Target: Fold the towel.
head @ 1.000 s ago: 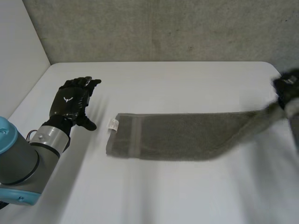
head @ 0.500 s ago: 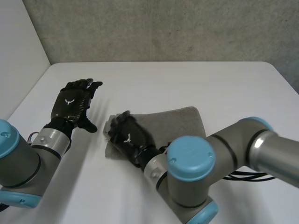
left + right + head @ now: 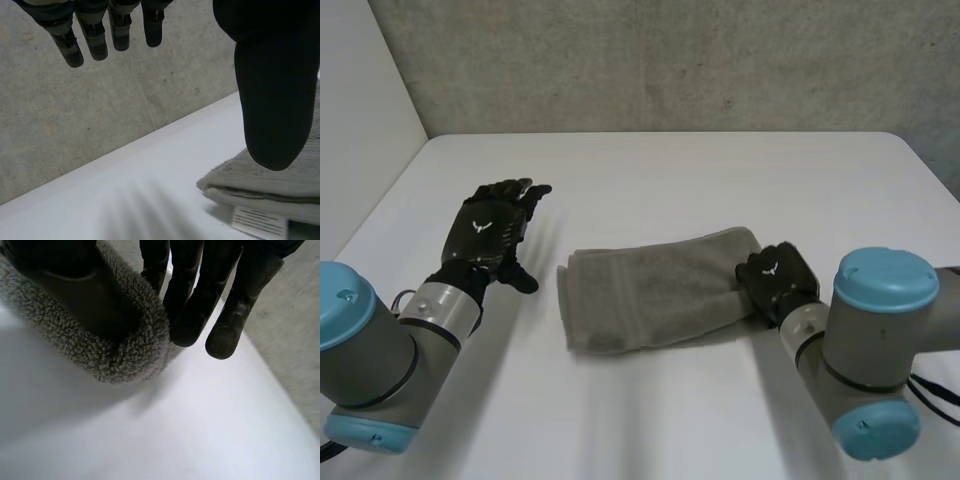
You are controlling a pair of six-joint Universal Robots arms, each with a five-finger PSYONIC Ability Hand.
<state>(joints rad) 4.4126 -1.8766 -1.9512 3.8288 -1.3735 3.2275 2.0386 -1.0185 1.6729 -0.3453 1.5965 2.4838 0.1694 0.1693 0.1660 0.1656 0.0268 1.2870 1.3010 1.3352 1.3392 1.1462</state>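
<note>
The right hand [image 3: 200, 295] grasped the towel [image 3: 115, 360] at its rounded fold end. The thumb was sunk into the pile on one side and the fingers lay close against the other, so the bend was pinched between them. In the head view that hand sat at the towel's right end. The towel lay doubled across the middle of the table [image 3: 670, 170], with its free ends stacked at the left. The left hand [image 3: 490, 228] hovered released, fingers straight, near those stacked ends but apart from them and touching nothing.

The step in hand looked to be the start of the next fold. To do it well, the right hand would need to keep thumb and fingers closed and lift the end over to the left. Dragging sideways could pull the whole towel along, since the bend was held between thumb and fingers. The left hand could press flat on the stacked ends to hold them as the right lifted its end.

The right wrist view gave the pinch itself, which the back of the hand covered in the head view. The left wrist view gave the layers edge-on, with a white label [image 3: 257, 220] poking out beneath them. The head view gave the towel's whole lie and the gap between it and the left hand.
</note>
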